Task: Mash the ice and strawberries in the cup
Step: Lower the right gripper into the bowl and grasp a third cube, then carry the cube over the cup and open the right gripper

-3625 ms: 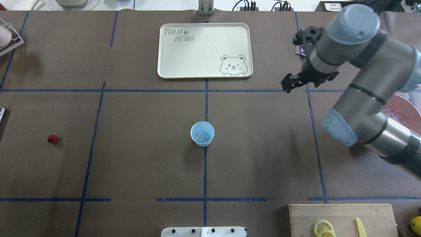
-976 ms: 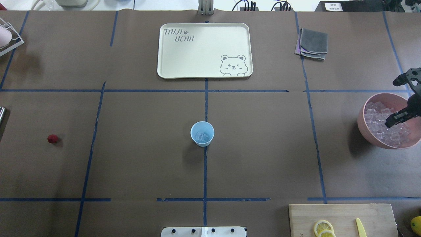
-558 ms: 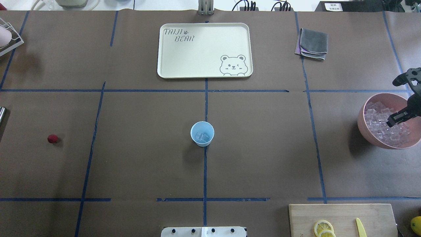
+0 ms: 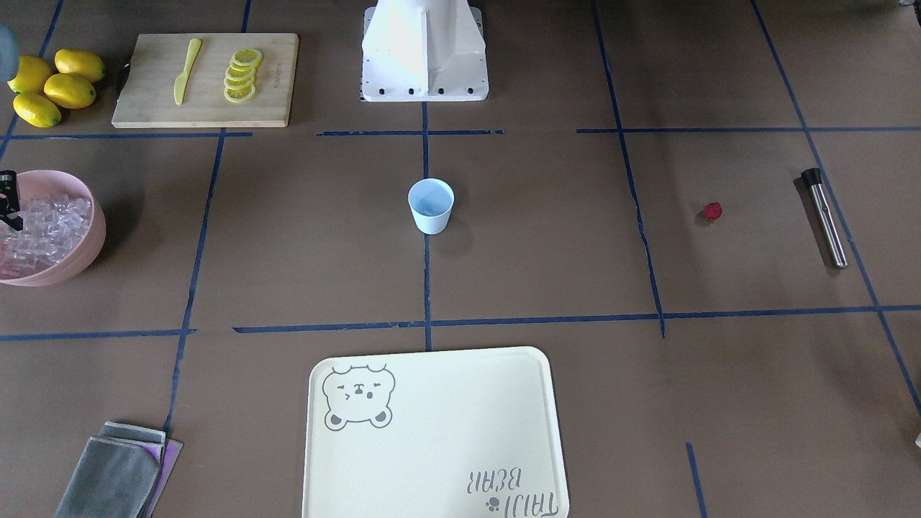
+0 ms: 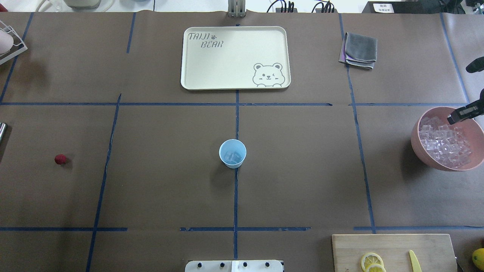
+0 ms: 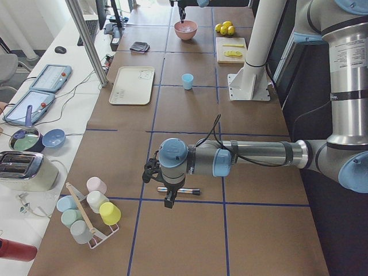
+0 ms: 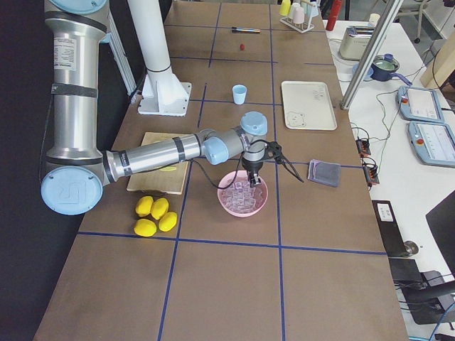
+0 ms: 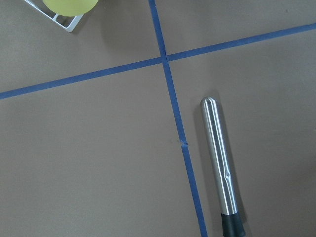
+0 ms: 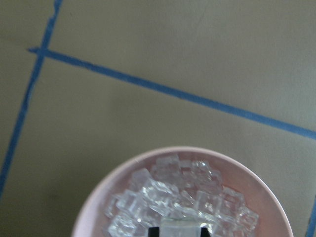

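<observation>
The pale blue cup point(image 5: 232, 153) stands at the table's middle with a few clear ice cubes point(image 5: 233, 156) in it; it also shows in the front-facing view point(image 4: 431, 206). The dark red strawberry point(image 5: 60, 159) lies far to the left on the table. My right gripper point(image 5: 453, 119) hangs over the far side of the pink bowl point(image 5: 416, 132) of ice. In the right wrist view its fingertips point(image 9: 180, 231) are shut on one clear ice cube just above the pile. My left gripper point(image 6: 167, 198) hovers over a steel muddler point(image 8: 219, 163); whether it is open or shut I cannot tell.
A cream bear tray point(image 5: 235, 57) lies beyond the cup and a folded grey cloth point(image 5: 359, 50) at the far right. A cutting board point(image 5: 393, 251) with lemon slices and a yellow knife sits front right. A rack of cups point(image 6: 92, 215) stands past the muddler.
My right gripper came from mid-table to the pink bowl, dipped into the ice, and has now risen toward the bowl's far rim. The cup and the strawberry have not moved.
</observation>
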### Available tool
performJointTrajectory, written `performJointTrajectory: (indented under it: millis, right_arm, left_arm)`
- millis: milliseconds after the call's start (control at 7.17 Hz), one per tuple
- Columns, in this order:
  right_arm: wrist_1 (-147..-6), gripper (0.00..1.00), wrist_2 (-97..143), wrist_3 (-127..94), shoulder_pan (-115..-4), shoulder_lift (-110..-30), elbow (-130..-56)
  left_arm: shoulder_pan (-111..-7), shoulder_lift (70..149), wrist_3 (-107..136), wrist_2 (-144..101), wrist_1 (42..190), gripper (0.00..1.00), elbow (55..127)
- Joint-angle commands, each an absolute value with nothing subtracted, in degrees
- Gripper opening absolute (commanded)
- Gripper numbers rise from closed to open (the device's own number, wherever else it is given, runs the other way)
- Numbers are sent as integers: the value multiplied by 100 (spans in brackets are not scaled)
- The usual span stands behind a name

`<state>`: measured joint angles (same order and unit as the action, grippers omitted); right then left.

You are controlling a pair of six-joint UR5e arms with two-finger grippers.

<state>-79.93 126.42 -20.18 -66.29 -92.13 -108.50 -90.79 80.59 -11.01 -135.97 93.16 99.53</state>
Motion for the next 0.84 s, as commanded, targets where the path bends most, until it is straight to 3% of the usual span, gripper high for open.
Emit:
performJointTrajectory:
  millis: [0,418,697]
  right_arm:
    - [-8086,3,12639,-3753,-6218,-8276,-11048]
    - [-9538,4,11862,-5784,-4516,-6152,-11030]
    - [-10001,4,10997,-7034,-3467,-4919,-10638]
  left_arm:
    - [-9079,8060,-1116,-13597,9325,100,9958]
    - [-9079,8051,-1125,-13597,9316,100,9958]
    - [-9079,8059,-1125,-13597,9316,100,9967]
